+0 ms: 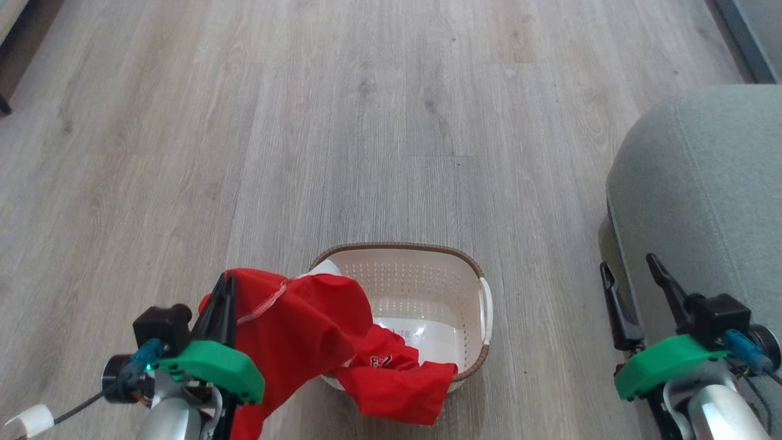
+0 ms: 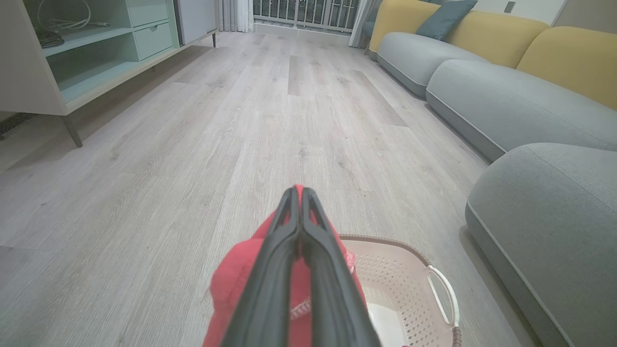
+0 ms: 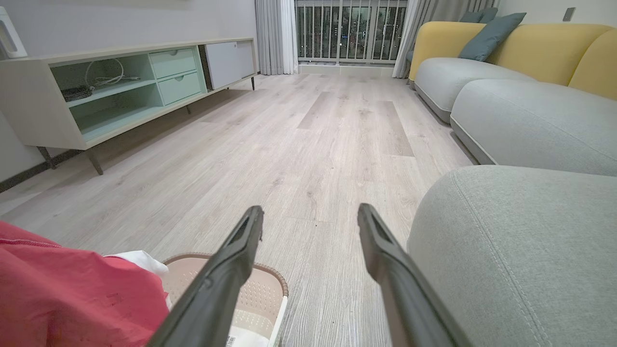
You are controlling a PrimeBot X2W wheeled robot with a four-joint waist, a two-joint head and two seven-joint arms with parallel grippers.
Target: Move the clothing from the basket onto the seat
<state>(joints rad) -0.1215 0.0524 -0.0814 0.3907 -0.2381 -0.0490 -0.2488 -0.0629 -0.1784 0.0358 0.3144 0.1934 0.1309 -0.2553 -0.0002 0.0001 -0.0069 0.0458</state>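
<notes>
- The left gripper [image 1: 228,280] has its two dark fingers pressed together, pinching a fold of the red clothing [image 1: 305,324]. In the left wrist view the cloth bulges out on both sides of the closed fingers [image 2: 270,270].
- From that pinch the clothing hangs down and to the gripper's right. It drapes over the near-left rim of the basket [image 1: 421,275].
- The clothing's long axis runs slantwise from the fingertips towards the basket's near rim. Its loose lower end spills over that rim and points away from the gripper. A white panel shows at its top edge, beside the basket's rim.
- The right gripper [image 1: 628,263] has its fingers spread and holds nothing. It hovers just in front of the seat [image 1: 702,183], well apart from the clothing.
- The basket stands on the wooden floor [image 1: 366,122] between the two grippers. The seat lies to the right of it.
- In the wrist views a low cabinet [image 2: 96,53] stands far off to the left, and more sofa sections with yellow backs [image 3: 506,43] lie beyond the seat.
</notes>
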